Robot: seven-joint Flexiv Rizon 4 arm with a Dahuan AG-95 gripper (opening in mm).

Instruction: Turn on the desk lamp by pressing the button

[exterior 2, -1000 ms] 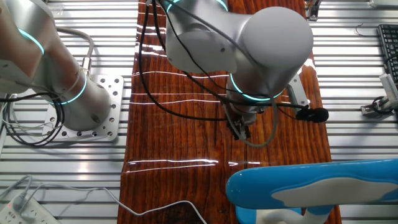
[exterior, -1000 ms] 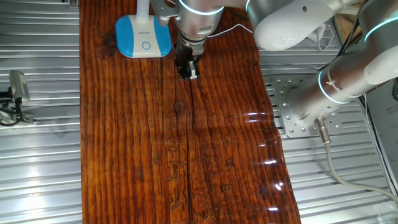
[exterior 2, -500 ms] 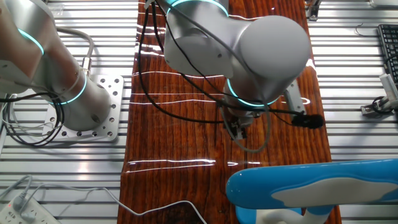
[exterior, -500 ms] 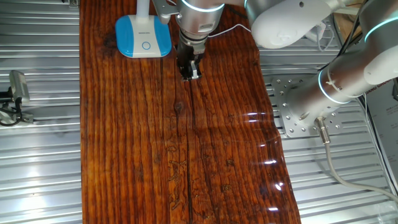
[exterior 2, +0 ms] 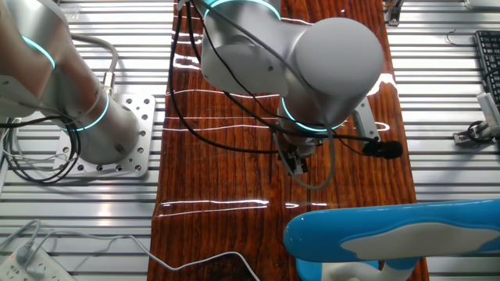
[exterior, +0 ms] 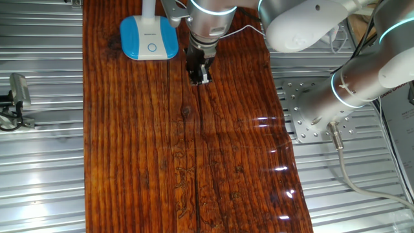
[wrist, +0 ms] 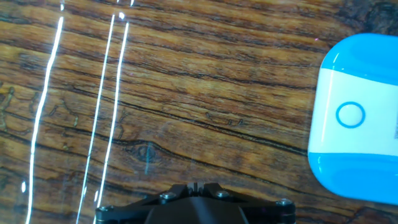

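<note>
A dark, glossy wooden counter (exterior: 194, 149) runs between ribbed metal surfaces. The robot arm's jaws (exterior: 198, 76) point down at bare wood, close above the counter. The lamp (exterior: 149, 36) sits just off to one side of the jaws, apart from them, with an open strip of wood between and nothing blocking the way. Its blue base carries the button (exterior: 151, 46), a small blue ring at the centre; in the hand view the base lies toward the right edge with the ring (wrist: 350, 115) plainly visible. From the opposite side, the lamp's blue-and-white head (exterior 2: 391, 234) fills the foreground, with a white power strip (exterior 2: 23, 265) and cable in the corner. The jaws are closed. Compared with a second ago, the jaws have barely shifted.
</note>
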